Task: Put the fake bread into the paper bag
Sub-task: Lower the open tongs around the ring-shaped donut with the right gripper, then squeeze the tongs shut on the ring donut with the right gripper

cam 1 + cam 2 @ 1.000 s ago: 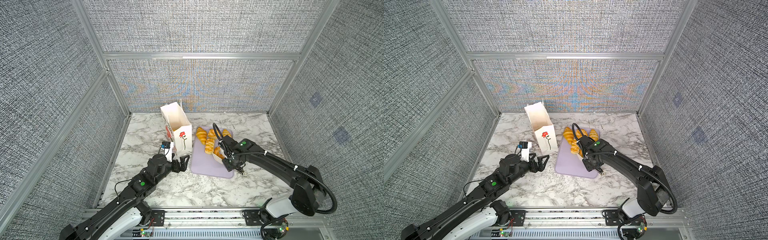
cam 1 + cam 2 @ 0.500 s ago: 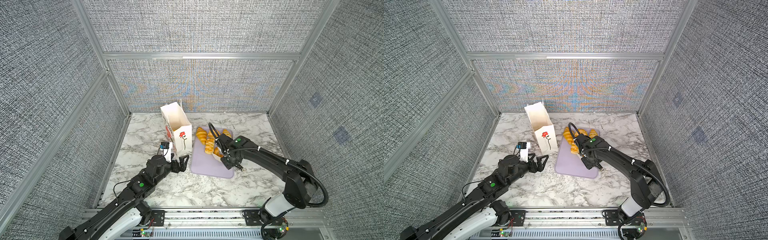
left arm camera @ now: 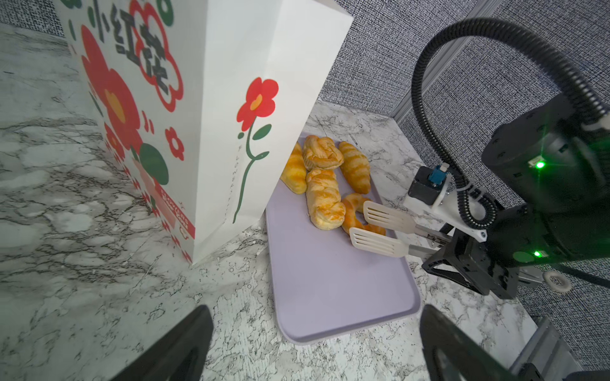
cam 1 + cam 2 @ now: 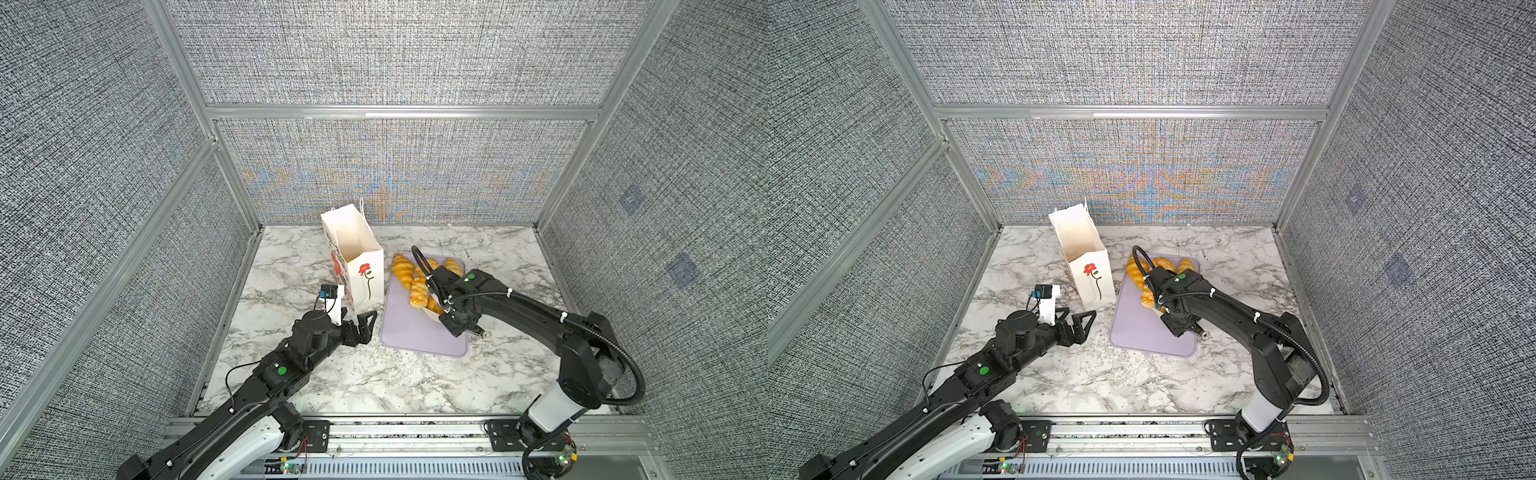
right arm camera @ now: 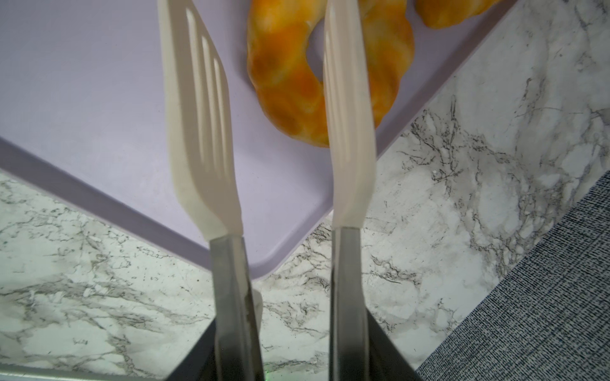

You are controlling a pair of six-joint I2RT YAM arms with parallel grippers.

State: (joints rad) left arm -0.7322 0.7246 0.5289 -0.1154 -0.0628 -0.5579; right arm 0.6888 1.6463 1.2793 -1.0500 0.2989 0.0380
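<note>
In both top views the bag (image 4: pixel 359 266) (image 4: pixel 1089 270) stands upright on the desk (image 4: pixel 374 386), mouth open, just beside the tray (image 4: pixel 415 338). I see only its white inner walls; its floor is hidden. The bread (image 4: pixel 403 270) lies clustered at the tray's far end, partly covered by my right arm (image 4: pixel 519 307). The right gripper (image 4: pixel 455 322) hangs over the tray edge away from the bag; what it grips is hard to make out from up here. The left gripper (image 4: pixel 358 322) sits off the tray's near corner by the bag's foot, spread wide with nothing in it.

From the left wrist, five pieces show on the tray: two croissants (image 3: pixel 293 171), a knot (image 3: pixel 321 155), a braided loaf (image 3: pixel 325 201) and a ring (image 3: pixel 351 206). The bag cuts off one croissant. The right gripper is closed on tongs (image 3: pixel 379 243), their two white slotted blades apart at the ring. I can't tell whether either blade touches it.

From the right wrist, the tongs' steel arms run back into the gripper, whose fingers are dark blurs cut off by the frame. One blade crosses the ring; the other is over bare tray.
</note>
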